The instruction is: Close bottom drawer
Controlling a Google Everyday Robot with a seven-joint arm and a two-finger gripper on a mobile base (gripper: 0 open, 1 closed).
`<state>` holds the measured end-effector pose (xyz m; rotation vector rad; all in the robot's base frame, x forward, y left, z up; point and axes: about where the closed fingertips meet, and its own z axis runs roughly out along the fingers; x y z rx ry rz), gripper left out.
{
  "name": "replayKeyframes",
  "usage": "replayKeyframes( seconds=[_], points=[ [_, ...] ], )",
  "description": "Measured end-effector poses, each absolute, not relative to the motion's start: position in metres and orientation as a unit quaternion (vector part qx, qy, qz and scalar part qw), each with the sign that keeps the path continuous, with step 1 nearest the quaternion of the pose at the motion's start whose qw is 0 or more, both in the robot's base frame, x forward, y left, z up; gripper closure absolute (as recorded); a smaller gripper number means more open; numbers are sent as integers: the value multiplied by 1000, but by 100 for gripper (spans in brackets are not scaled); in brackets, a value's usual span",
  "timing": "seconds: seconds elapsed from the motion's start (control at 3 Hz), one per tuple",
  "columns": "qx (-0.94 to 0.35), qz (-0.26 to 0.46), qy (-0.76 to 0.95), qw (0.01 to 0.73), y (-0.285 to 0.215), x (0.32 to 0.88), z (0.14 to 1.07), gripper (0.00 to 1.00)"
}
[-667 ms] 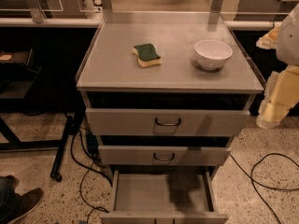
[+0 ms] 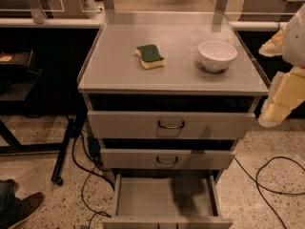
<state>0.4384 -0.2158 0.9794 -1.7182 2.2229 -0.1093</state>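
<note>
The bottom drawer (image 2: 164,200) is at the very bottom of the grey cabinet. It is pulled far out, and its plain grey inside shows. The two drawers above it, the top drawer (image 2: 128,124) and the middle drawer (image 2: 128,159), stick out only a little. On the worktop (image 2: 114,66) sit a green and yellow sponge (image 2: 150,56) and a white bowl (image 2: 217,55), well apart. The pale yellow tool (image 2: 280,103) hangs at the right side, beside the cabinet, touching nothing. The tool is mostly open; I cannot tell if it is closing.
</note>
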Motion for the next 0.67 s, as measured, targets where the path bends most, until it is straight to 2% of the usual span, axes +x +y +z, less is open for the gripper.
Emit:
replayKeyframes(
  seconds=[0.67],
  points=[
    [-603, -38, 780, 164, -216, 438, 979, 63]
  ],
)
